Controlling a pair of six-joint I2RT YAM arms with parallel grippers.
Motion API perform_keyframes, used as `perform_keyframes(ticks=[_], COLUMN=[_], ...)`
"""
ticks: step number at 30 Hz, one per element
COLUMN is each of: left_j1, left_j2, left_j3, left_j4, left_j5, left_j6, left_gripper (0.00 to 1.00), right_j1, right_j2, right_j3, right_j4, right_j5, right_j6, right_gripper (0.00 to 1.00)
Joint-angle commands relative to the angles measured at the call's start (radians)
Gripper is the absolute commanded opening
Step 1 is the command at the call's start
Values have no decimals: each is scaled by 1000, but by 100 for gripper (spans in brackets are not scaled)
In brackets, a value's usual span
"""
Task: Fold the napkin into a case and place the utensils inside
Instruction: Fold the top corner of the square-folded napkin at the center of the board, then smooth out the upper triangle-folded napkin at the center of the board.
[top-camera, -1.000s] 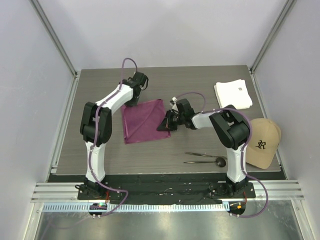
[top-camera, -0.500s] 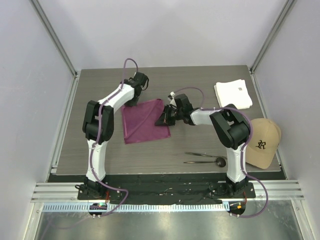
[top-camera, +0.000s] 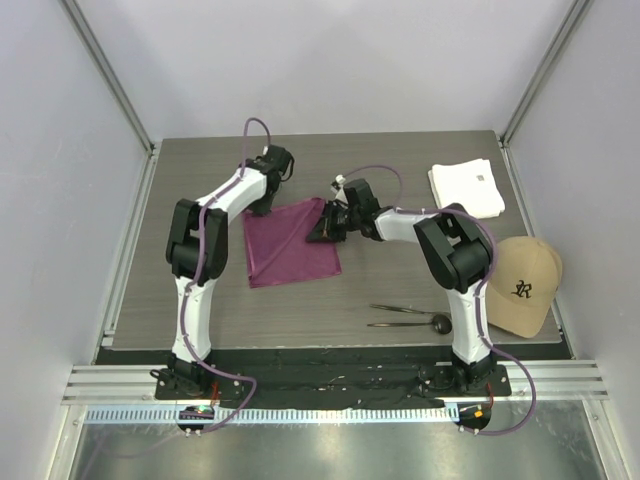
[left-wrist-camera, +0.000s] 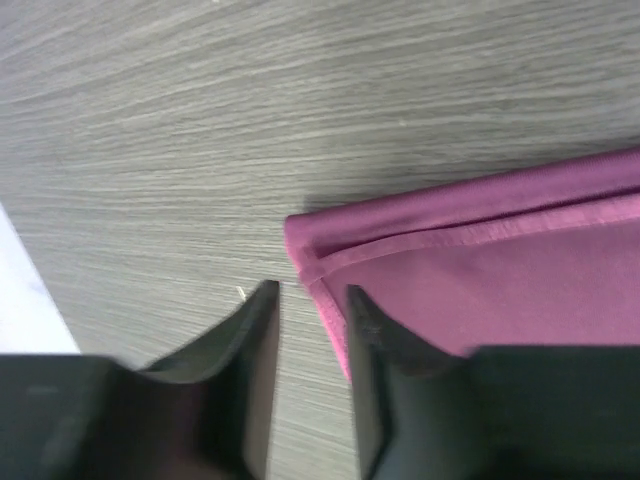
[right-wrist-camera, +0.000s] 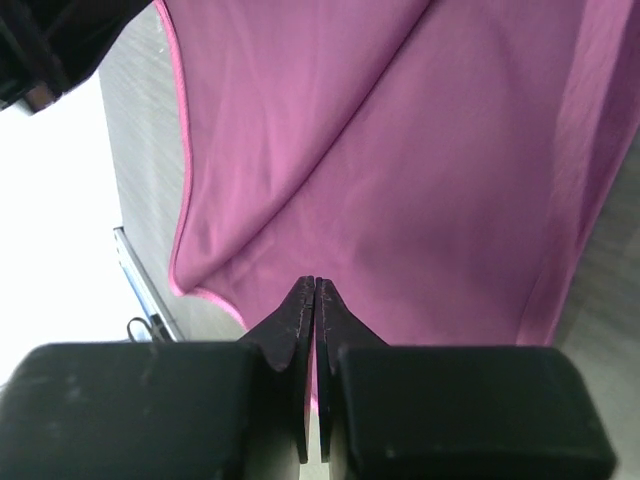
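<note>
Fold the soft magenta-purple cloth napkin (top-camera: 285, 250), lying mid-table, leftward by the right edge with the clenched but empty right gripper (right-wrist-camera: 315, 285), low and taut, landing it squarely on the far-left corner beside the released, parted left gripper (left-wrist-camera: 308, 300).

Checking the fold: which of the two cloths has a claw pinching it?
Neither: the magenta napkin lies at mid-table, unpinched; the folded white cloth lies untouched at the far right.
</note>
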Motion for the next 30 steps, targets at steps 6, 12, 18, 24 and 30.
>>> perform_keyframes(ticks=[6, 12, 18, 24, 30], left_j1=[-10, -22, -44, -44, -41], left_j2=[-295, -602, -687, -725, -826], left_j3=[52, -484, -796, -907, -978], left_j4=[-40, 189, 458, 504, 635], left_j5=[-78, 552, 703, 608, 688], left_j6=[-169, -413, -553, -562, -585], left_gripper=[60, 31, 15, 11, 9], right_j1=[-49, -50, -49, -41, -33], right_j2=[103, 137, 181, 227, 227], right_j3=[197, 279, 348, 371, 328], right_j4=[-37, -32, -32, 12, 93], right_j5=[-12, -22, -48, -102, -124], right_j6=[-71, -64, -50, 7, 45], right_gripper=[13, 18, 19, 9, 5])
